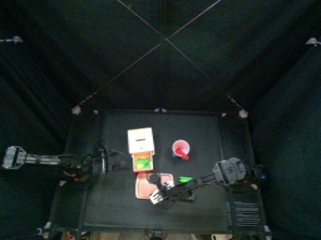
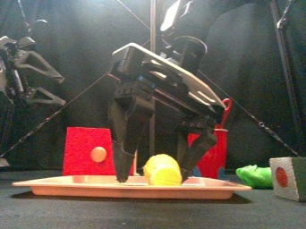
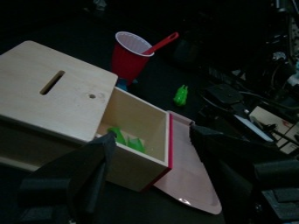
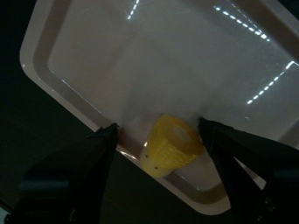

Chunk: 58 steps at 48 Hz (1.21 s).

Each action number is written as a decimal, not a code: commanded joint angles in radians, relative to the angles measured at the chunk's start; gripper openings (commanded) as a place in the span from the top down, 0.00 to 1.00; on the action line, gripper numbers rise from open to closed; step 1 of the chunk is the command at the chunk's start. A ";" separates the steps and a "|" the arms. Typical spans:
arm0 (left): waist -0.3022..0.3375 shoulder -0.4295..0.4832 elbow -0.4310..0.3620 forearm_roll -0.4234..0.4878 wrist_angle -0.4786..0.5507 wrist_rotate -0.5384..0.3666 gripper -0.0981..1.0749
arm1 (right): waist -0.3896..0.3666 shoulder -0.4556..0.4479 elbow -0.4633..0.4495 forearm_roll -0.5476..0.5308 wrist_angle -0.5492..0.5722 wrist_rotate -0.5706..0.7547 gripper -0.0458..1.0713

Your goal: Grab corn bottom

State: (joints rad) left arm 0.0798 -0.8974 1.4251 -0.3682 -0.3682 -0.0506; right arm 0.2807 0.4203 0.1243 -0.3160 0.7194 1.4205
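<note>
My right gripper (image 2: 162, 159) hangs over the salmon-pink flat tray (image 2: 72, 186) in the lower middle of the frame, fingers spread wide on both sides of the small yellow corn piece (image 2: 162, 170), so they can close on it. My left gripper (image 3: 152, 188) rests aside; its fingers are wide open.

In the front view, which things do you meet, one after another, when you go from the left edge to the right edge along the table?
Red block → corn, on the pink tray between the jaws of the right hand → green item → wooden cube.
</note>
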 commanded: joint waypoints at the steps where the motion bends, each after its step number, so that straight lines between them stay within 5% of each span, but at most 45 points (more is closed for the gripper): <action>1: 0.002 0.003 -0.012 0.002 -0.005 0.003 0.07 | 0.000 -0.023 -0.020 -0.003 -0.002 -0.002 0.05; 18: 0.002 0.003 -0.011 0.002 -0.006 0.003 0.07 | 0.003 -0.023 -0.020 -0.003 0.000 -0.002 0.08; 36: 0.003 0.003 -0.011 0.002 -0.006 0.003 0.07 | 0.003 -0.031 -0.020 -0.002 0.000 -0.002 0.40; 58: 0.005 0.003 -0.011 0.003 -0.006 0.003 0.07 | 0.003 -0.126 -0.020 -0.112 0.002 -0.003 0.41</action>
State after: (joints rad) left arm 0.0798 -0.8974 1.4281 -0.3666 -0.3682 -0.0522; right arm 0.2823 0.3574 0.1243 -0.4096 0.7225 1.4174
